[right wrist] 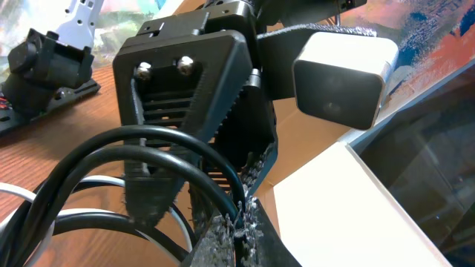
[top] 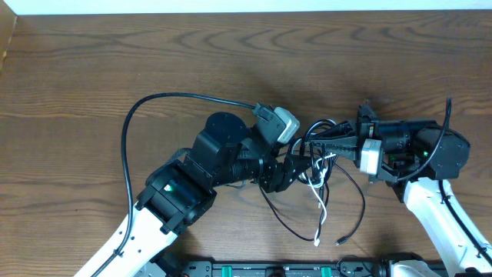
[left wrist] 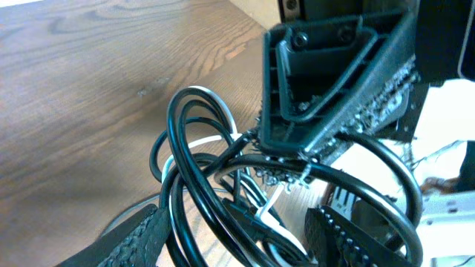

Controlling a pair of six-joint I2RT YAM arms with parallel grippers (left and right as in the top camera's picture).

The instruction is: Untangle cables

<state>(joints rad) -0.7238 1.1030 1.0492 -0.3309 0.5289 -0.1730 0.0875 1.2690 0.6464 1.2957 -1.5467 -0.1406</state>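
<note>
The cables [top: 327,181] are a bunch of thin black loops with one white cord [top: 321,209] in the middle of the table, loose ends trailing toward the front. My left gripper [top: 296,165] is open, its fingers [left wrist: 237,241] astride several black loops [left wrist: 194,159] and the white cord. My right gripper [top: 311,145] faces it from the right and is shut on a black cable [right wrist: 141,144], pinched at its fingertips [right wrist: 241,222]. It also shows in the left wrist view [left wrist: 297,148]. The two grippers nearly touch.
A thick black arm cable [top: 127,138] arcs over the table left of the left arm. The left wrist's white camera [top: 280,123] sits just behind the bunch. A black rail [top: 307,269] runs along the front edge.
</note>
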